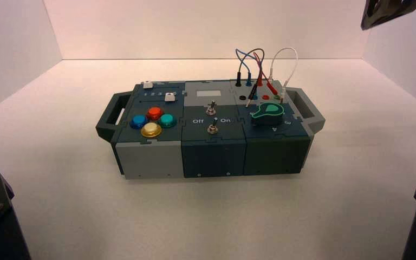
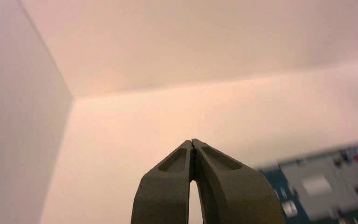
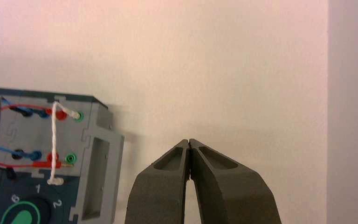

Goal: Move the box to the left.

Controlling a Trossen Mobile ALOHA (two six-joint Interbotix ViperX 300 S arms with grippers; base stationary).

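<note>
While 4 glossy round buttons (image 1: pixel 155 112) top the box (image 1: pixel 214 157), left gripper (image 2: pixel 192 141) and right gripper (image 3: pixel 189 141) hover apart from it, jaws closed.

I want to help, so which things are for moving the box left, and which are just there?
For the job:
- the box
- its left handle and right handle
- left gripper, by the box's left, and right gripper, by its right, fingers shut

Just there:
- nothing loose; the wires sit on the box
</note>
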